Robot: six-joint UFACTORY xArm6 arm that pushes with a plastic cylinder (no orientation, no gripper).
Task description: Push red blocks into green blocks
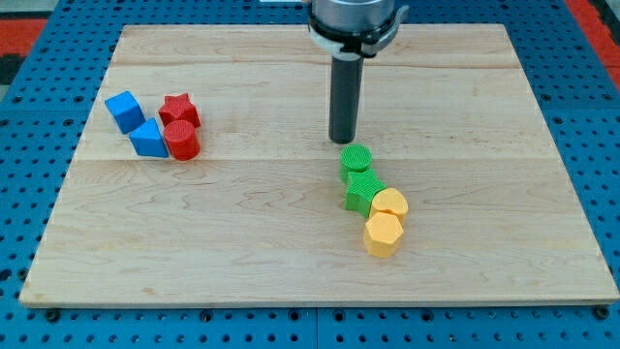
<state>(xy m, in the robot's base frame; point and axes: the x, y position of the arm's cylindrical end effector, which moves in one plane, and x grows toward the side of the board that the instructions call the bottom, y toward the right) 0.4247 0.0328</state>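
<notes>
My tip (342, 141) is seen just above the green cylinder (356, 159), well right of the red star (179, 109) and red cylinder (181, 141). No jaws are carried. A second green block (362, 194) is adjoined by yellow blocks (385, 221).

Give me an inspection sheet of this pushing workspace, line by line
Surface: wooden board, flat, lying on a blue perforated base.
Job's things: red star and red cylinder touching, at the view's left; green cylinder and green block touching, right of centre.
Clutter: two blue blocks beside the reds; two yellow blocks against the green block.
Grippers: none; my tip is just above the green cylinder in the view, far from the reds.
Cables: nothing seen.
Surroundings: red strip at the view's top-left corner.
</notes>
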